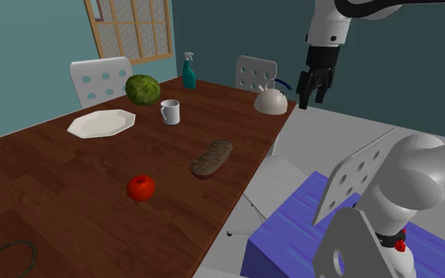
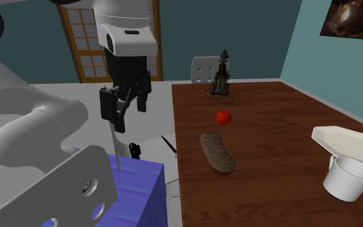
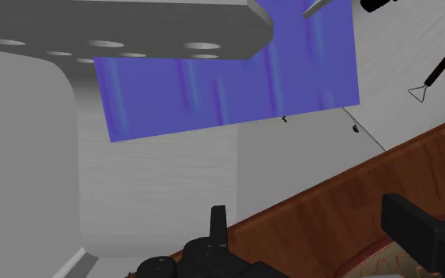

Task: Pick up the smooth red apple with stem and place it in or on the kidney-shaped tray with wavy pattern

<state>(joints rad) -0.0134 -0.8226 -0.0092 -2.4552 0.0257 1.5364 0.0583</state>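
Observation:
A red apple point(image 1: 141, 187) point(image 2: 223, 117) with a short stem rests on the dark wooden table point(image 1: 54, 189). A brown kidney-shaped tray point(image 1: 212, 158) point(image 2: 216, 152) with a wavy pattern lies near the table's long edge, a short way from the apple. My black gripper point(image 1: 311, 101) point(image 2: 123, 115) point(image 3: 315, 237) hangs open and empty in the air, off the table beyond that edge and above the grey floor. In the wrist view a sliver of the patterned tray point(image 3: 386, 264) shows by one finger.
A white plate point(image 1: 100, 123), a white mug point(image 1: 170, 112), a green melon point(image 1: 143, 89), a teal spray bottle point(image 1: 188, 71) and a white kettle point(image 1: 271, 101) stand on the table. White chairs point(image 1: 100, 77) surround it; a blue block point(image 1: 292, 229) stands below the robot arm.

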